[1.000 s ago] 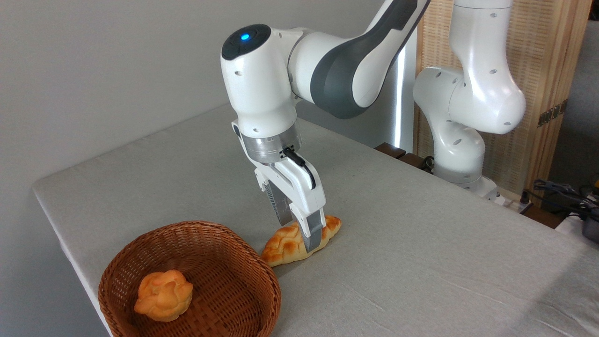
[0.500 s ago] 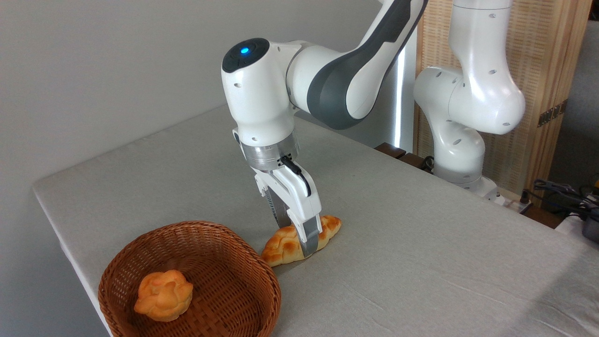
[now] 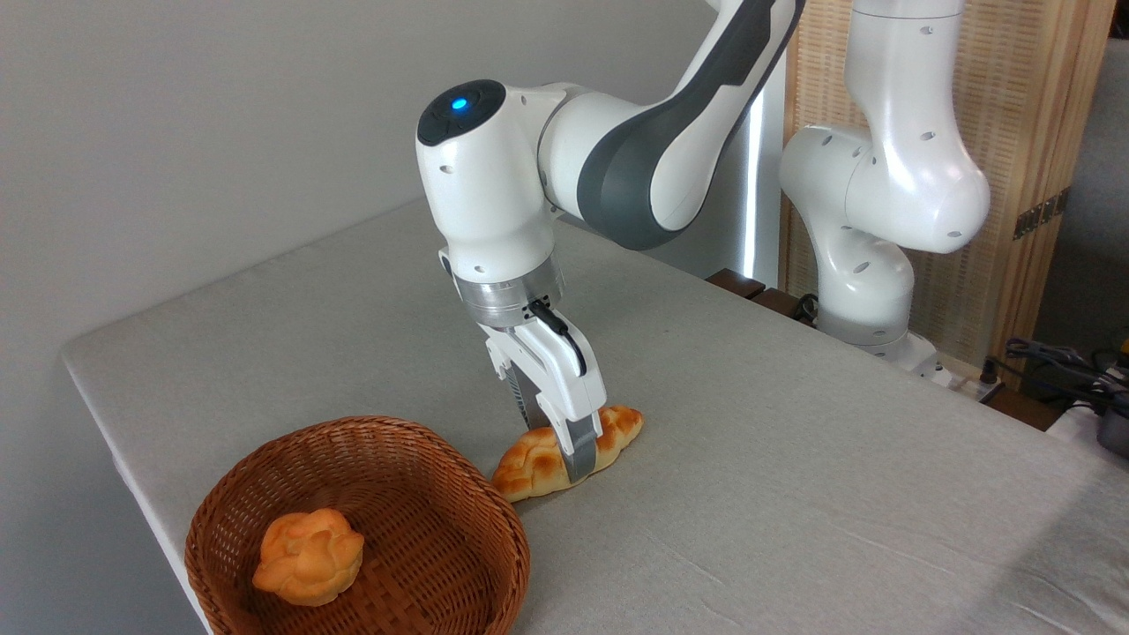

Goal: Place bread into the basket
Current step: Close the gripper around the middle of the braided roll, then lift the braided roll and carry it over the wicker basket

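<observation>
- claw (image 3: 573, 454) straddles the bread (image 3: 564, 452) mid-length; grip unclear
- bread lies on the table (image 3: 794, 459), beside the basket (image 3: 353, 529) near the table's left edge
- bun (image 3: 309, 556) sits in the basket

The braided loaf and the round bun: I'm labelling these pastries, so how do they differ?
The braided loaf is long with tapered ends; the round bun is a compact knot. The loaf lies on the table beside the basket; the bun sits inside the basket. The tool straddles the loaf's middle; nothing touches the bun. The loaf is paler golden-yellow, the bun more orange. Both have a glossy, plaited surface.
</observation>
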